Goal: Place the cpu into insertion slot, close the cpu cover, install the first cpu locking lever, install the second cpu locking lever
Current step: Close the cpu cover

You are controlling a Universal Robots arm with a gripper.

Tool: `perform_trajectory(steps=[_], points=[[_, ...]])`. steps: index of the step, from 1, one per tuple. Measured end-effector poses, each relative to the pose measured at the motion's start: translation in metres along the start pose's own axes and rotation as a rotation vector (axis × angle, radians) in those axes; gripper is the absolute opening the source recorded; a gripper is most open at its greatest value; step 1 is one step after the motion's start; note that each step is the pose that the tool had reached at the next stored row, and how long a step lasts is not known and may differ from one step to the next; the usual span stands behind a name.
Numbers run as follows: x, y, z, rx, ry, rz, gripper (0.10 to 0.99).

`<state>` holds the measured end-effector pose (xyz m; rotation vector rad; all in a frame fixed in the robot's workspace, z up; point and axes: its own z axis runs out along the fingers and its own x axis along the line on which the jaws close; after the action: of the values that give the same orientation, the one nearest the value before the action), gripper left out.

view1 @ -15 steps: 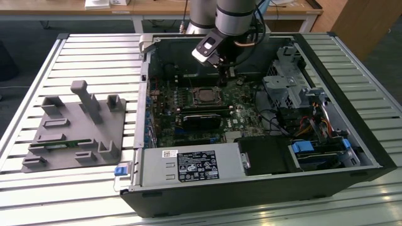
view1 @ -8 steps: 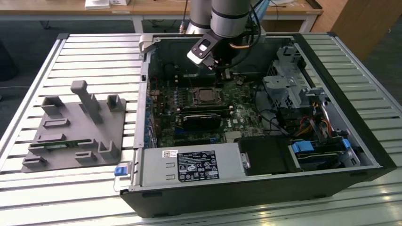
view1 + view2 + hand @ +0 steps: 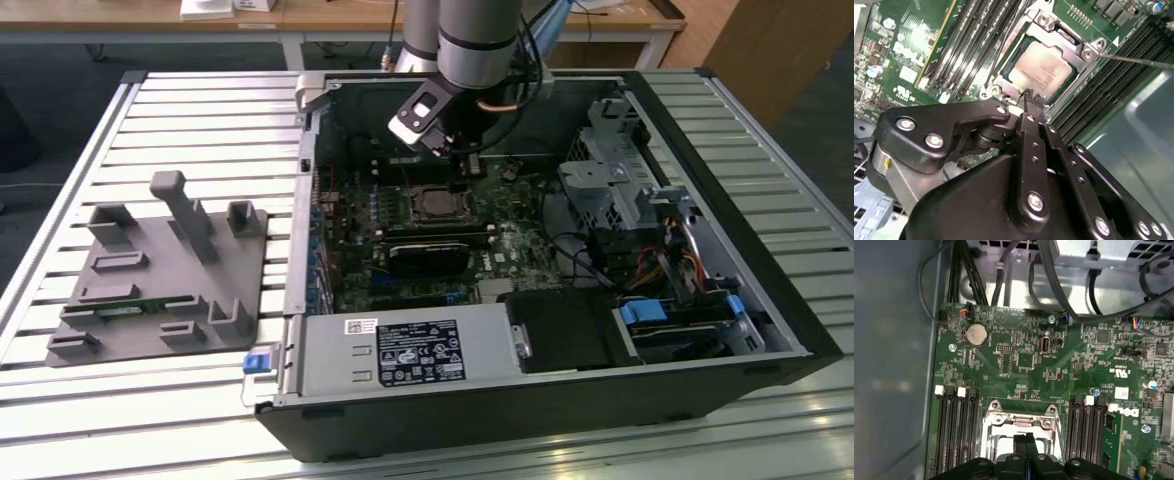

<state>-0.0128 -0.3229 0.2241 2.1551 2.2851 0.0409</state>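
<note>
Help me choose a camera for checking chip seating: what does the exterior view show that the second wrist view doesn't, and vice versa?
Exterior view: the open computer case, the grey fixture plate at that view's left, the slatted table. Second wrist view: the cpu, silver top up, framed by the cpu cover. Both: the gripper, jaws shut, above the green motherboard.

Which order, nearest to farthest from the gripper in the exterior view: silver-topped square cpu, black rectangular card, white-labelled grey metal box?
1. Silver-topped square cpu, right beside the gripper.
2. Black rectangular card, just past the cpu.
3. White-labelled grey metal box, beyond the card.
</note>
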Motion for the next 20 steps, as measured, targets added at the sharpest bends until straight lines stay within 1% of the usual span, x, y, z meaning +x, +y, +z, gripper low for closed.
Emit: perform_trajectory(steps=[2,6,8,12,20], points=[[0.0000,-0.0018,0.0032,0.000,0.0001,0.000,0.106],[0.0005,-0.0107,0.0064,0.000,-0.0001,0.000,0.106],[0.0006,-0.0140,0.0082,0.000,-0.0001,0.000,0.106],[0.0007,-0.0165,0.0105,0.000,-0.0002,0.000,0.106],[0.0009,-0.0191,0.0111,0.000,-0.0001,0.000,0.106]])
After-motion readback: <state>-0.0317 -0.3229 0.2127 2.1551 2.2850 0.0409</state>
